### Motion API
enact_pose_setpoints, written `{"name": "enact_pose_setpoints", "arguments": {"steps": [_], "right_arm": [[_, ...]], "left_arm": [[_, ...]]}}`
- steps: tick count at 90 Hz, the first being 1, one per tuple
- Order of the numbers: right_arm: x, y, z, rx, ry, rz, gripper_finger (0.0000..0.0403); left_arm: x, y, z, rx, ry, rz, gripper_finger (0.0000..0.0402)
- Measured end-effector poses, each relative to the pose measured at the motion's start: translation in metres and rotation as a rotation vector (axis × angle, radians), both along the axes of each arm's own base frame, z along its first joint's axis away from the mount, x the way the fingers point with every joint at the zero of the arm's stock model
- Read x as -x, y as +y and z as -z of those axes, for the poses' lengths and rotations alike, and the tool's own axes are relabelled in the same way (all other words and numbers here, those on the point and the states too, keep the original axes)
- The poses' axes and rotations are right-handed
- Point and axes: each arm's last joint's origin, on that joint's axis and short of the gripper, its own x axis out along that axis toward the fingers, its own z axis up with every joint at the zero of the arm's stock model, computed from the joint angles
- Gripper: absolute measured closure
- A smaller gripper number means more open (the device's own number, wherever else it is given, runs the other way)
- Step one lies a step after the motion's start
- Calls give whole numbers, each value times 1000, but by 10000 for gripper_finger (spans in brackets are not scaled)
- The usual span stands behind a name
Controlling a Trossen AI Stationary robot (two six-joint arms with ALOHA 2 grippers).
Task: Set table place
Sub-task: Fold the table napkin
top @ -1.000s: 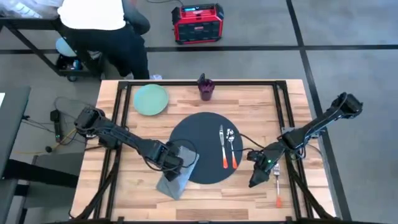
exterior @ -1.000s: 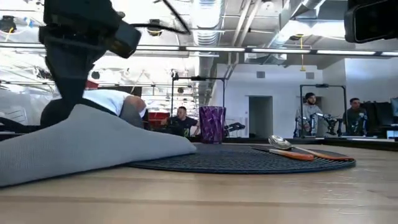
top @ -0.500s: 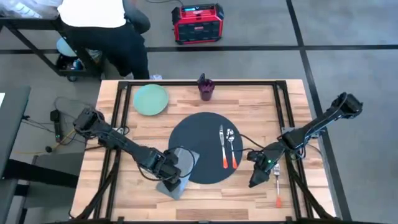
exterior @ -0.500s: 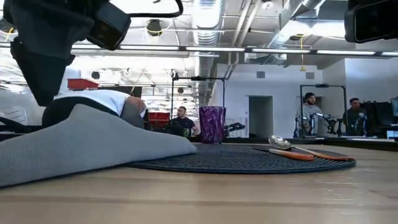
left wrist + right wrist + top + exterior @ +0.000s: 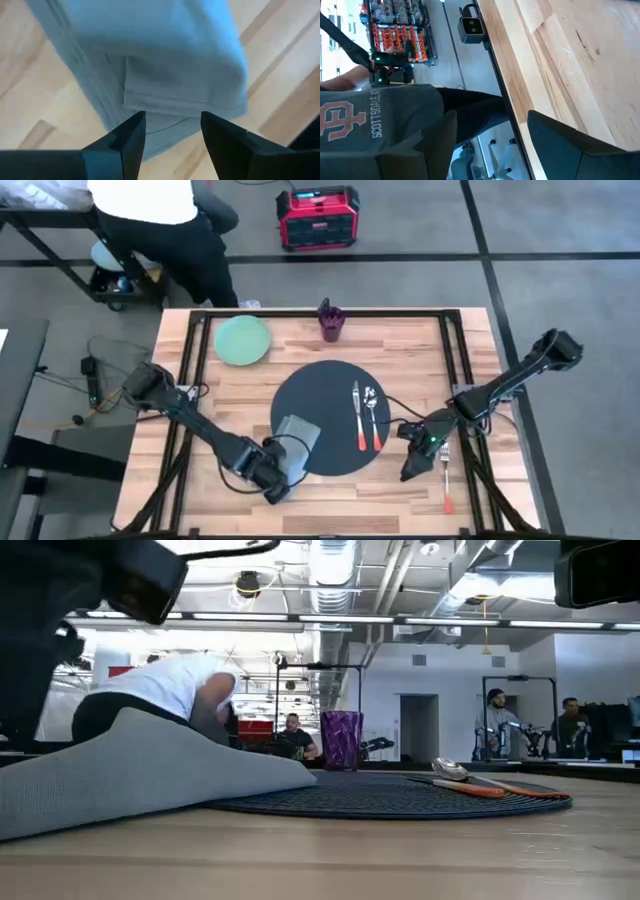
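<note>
- While the left gripper hangs over the near-left edge of the table, its fingers stand apart with nothing between them — the grey napkin lies straight ahead of them, a little lower, as the left wrist view shows.
- From above, the napkin runs long from this gripper toward the middle of the table, and its far end rests on the rim of the round dark mat.
- My judgement: the left arm is much nearer to the napkin, so the coming move belongs to it.
- Right gripper waits just beside the right rim of the mat, above the wood; its fingers are spread and hold nothing.
- Count: one mat, one napkin, one pale green plate at the far left, one purple cup at the far edge.
- Cutlery — two orange-handled pieces lie side by side on the mat, a third lies on the wood to the right of the mat.
</note>
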Motion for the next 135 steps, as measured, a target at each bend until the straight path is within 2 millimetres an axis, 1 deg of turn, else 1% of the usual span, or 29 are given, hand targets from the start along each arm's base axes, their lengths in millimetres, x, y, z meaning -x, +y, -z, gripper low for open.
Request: {"name": "enact_pose_setpoints", "arguments": {"steps": [23,64,74,96,109,118,135], "right_arm": [[0,0,0,-10,12,3,172],[0,0,0,-31,38,17,172],[0,0,0,-31,38,17,172],[0,0,0,-32,39,18,172],[0,0,0,-45,54,27,172],[0,0,0,-51,61,32,172],[0,0,-1,-61,60,36,172]], "left_arm": [[0,8,0,-40,24,-1,228],[1,9,7,-42,14,13,231],[-2,7,6,-26,-18,33,253],[-1,8,6,-38,-9,54,351],[-1,8,6,-43,-9,70,392],[0,9,7,-52,3,66,399],[2,10,7,-59,28,85,383]]}}
